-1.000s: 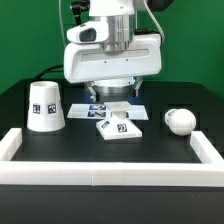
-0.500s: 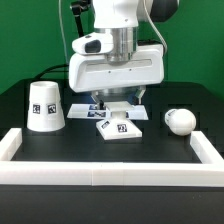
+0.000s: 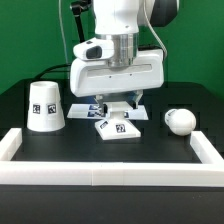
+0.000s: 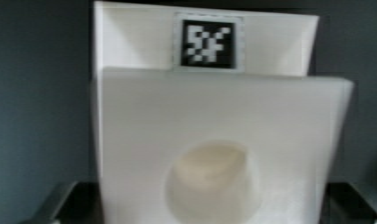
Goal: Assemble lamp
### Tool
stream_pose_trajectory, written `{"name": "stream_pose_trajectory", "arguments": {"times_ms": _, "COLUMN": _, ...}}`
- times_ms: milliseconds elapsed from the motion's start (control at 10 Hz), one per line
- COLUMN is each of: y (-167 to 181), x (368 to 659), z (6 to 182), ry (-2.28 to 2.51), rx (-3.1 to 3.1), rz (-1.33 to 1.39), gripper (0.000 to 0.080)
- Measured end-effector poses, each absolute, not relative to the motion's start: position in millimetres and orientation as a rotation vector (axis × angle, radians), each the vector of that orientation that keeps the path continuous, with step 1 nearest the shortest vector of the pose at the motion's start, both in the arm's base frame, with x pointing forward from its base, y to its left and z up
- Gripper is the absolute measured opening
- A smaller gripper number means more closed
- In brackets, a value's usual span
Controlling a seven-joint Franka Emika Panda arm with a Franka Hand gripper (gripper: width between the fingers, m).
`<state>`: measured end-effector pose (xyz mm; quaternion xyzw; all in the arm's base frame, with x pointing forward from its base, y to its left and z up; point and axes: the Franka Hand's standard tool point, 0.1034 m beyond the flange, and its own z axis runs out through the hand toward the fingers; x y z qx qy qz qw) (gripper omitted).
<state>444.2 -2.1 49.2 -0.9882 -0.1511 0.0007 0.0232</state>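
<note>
The flat square lamp base (image 3: 121, 129) lies on the black table, tag facing front. My gripper (image 3: 120, 107) hangs open just above its back part, one finger to each side. In the wrist view the base (image 4: 211, 110) fills the picture, with its tag and its oval socket hollow. The dark fingertips (image 4: 64, 205) show at either edge of the base; I cannot tell if they touch it. The cone shade (image 3: 45, 107) stands at the exterior view's left. The ball-topped bulb (image 3: 180, 121) lies at the right.
The marker board (image 3: 88, 110) lies flat behind the base, partly under my gripper. A white rail frame (image 3: 110, 166) runs along the front and up both sides of the table.
My gripper has moved to the exterior view's right and come down a little, over the base. The base has shifted slightly left; the shade and bulb have not moved.
</note>
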Motion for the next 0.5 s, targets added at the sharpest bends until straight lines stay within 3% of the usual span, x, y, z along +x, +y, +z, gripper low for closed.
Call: {"name": "stream_pose_trajectory", "arguments": {"times_ms": 500, "y": -2.1, "x": 444.1, "z": 49.2, "ry": -0.469, "rx": -3.059, "rz": 0.003, "gripper": 0.0534}}
